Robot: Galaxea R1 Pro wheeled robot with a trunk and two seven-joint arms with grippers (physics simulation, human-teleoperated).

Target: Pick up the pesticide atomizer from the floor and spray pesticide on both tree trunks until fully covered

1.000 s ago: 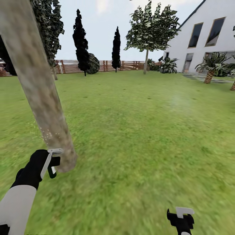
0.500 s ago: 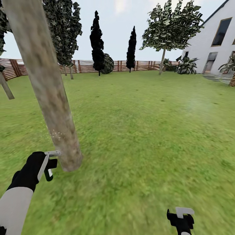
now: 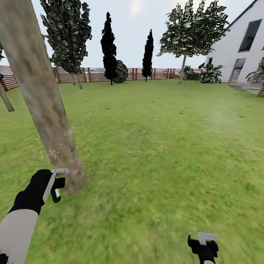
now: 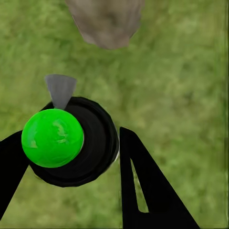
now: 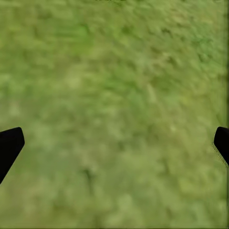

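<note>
Right now, from the head camera, the left gripper (image 3: 55, 183) clamps the pesticide atomizer (image 3: 55, 194) beside the tree trunk (image 3: 44, 110), whitish pesticide (image 3: 55, 154) specking it. Left wrist: fingers (image 4: 143, 191) pinch the bottle. Right wrist: fingertips (image 5: 9, 145) spread wide over grass (image 5: 114, 114).

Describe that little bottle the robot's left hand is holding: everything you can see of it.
The pesticide atomizer is a small round dark bottle, black in the left wrist view, with a bright green glossy round top and a grey wedge-shaped nozzle pointing toward the foot of the tree trunk. It sits between the jaws of the left gripper, which press on it from both sides. In the head view it shows as a dark green sliver with a white mark, held above the grass. Pale specks dot the trunk just above it.
</note>
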